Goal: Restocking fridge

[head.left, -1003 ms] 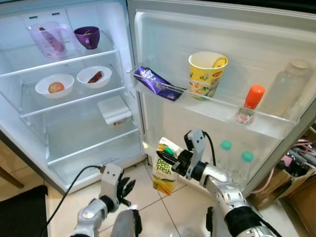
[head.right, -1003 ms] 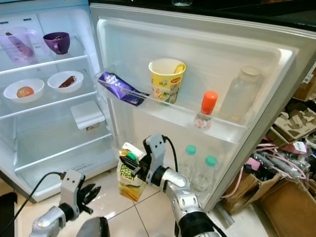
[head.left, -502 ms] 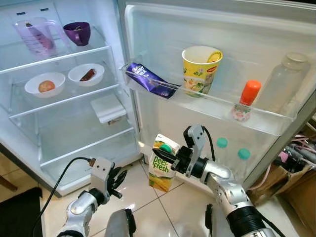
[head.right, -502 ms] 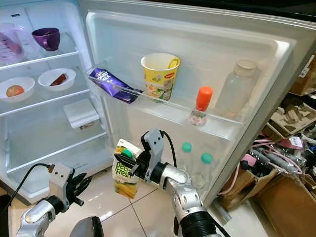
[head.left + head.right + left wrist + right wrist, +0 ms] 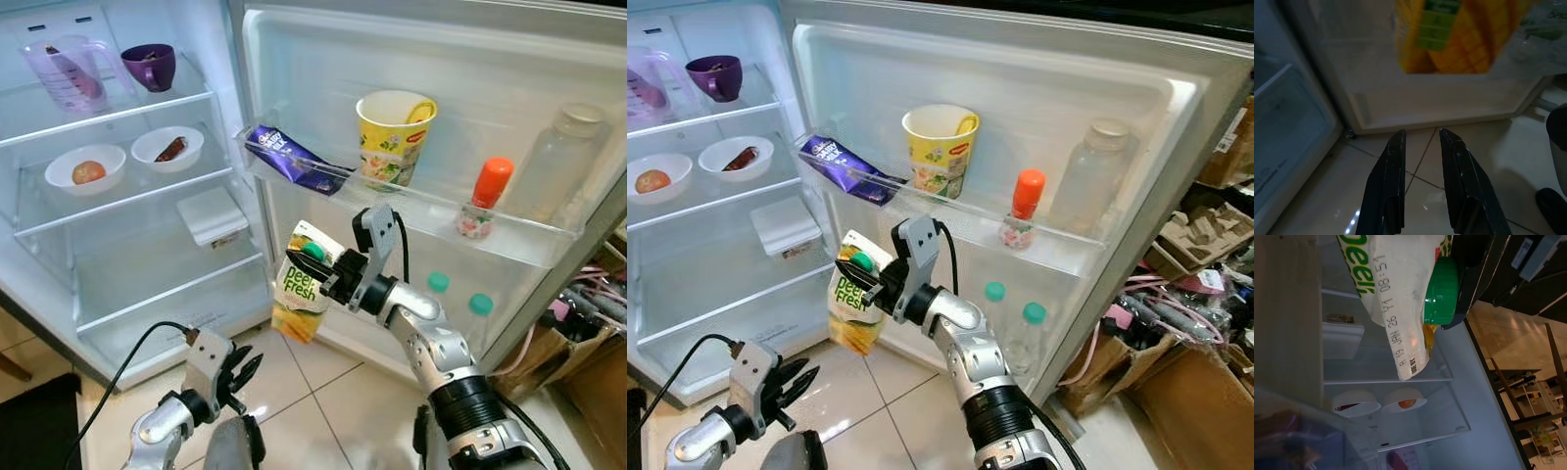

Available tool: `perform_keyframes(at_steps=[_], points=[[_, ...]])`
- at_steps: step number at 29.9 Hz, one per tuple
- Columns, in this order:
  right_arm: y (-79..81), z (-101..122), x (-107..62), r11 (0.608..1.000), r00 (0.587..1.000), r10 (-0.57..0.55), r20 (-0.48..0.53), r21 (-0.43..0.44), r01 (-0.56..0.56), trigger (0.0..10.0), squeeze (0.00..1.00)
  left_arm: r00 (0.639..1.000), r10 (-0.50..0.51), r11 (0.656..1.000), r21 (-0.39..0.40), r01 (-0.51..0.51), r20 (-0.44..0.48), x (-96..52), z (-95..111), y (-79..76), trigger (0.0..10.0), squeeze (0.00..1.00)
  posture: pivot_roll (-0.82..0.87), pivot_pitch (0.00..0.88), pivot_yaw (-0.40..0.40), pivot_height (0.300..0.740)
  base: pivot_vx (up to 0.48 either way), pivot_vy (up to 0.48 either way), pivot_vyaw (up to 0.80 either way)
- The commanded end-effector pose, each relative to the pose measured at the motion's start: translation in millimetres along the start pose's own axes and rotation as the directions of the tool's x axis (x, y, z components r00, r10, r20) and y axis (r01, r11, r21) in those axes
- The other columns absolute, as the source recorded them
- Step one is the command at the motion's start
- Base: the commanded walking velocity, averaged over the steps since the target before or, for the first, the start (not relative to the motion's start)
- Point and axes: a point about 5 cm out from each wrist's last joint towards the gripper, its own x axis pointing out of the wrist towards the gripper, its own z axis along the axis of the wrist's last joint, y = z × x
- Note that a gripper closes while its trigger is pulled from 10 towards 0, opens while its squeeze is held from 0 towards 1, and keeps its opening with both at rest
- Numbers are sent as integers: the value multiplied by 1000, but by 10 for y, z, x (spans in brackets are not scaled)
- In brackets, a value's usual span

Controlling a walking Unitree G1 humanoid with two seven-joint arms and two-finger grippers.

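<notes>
A yellow-and-green juice carton (image 5: pixel 302 288) with a green cap (image 5: pixel 1440 291) hangs in the air in front of the open fridge, just below the door's upper shelf (image 5: pixel 411 201). My right gripper (image 5: pixel 315 264) is shut on the carton's top at the cap. The carton tilts, its bottom pointing toward the floor. My left gripper (image 5: pixel 241 369) hangs low over the floor tiles, open, with nothing between its fingers (image 5: pixel 1392 186). The left wrist view looks up at the carton's bottom (image 5: pixel 1449 44).
The door shelf carries a purple chocolate bar (image 5: pixel 289 159), a yellow noodle cup (image 5: pixel 393 137), an orange-capped bottle (image 5: pixel 484 196) and a clear bottle (image 5: pixel 563 166). Two green-capped bottles (image 5: pixel 457 294) stand lower in the door. Inside are two bowls (image 5: pixel 127 162), a white box (image 5: pixel 213 215), a jug and a purple cup. Boxes sit at right.
My right gripper has lifted the carton up and to the left, closer to the door shelf and the fridge opening. The left gripper has sunk a little lower.
</notes>
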Motion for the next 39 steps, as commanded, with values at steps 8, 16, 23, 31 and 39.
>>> perform_keyframes(at_steps=[8,16,23,31,39], points=[[239,-306,-73,968,988,97,-123,-221,-122,10000,0,1000,-27,1000,5,27,-6,-17,-38,-68,10000,0,-2,113,12,304,0,0,0],[423,-209,-86,937,984,171,-41,-303,-175,10000,0,1000,-28,1000,8,28,-7,-14,-31,-63,10000,0,-4,111,12,304,0,0,0],[439,-16,-15,900,994,67,86,-436,-23,10000,0,1000,-26,1000,9,26,-5,-10,-26,-64,10000,0,-5,111,10,304,0,0,0],[354,-21,32,758,989,-75,126,-637,139,10000,0,1000,-29,1000,7,29,1,-1,-23,-81,10000,0,-1,115,6,304,0,0,0],[202,-143,41,721,977,-184,104,-661,206,10000,0,1000,-15,1000,7,14,11,-5,-9,-62,10000,0,5,115,2,304,0,0,0]])
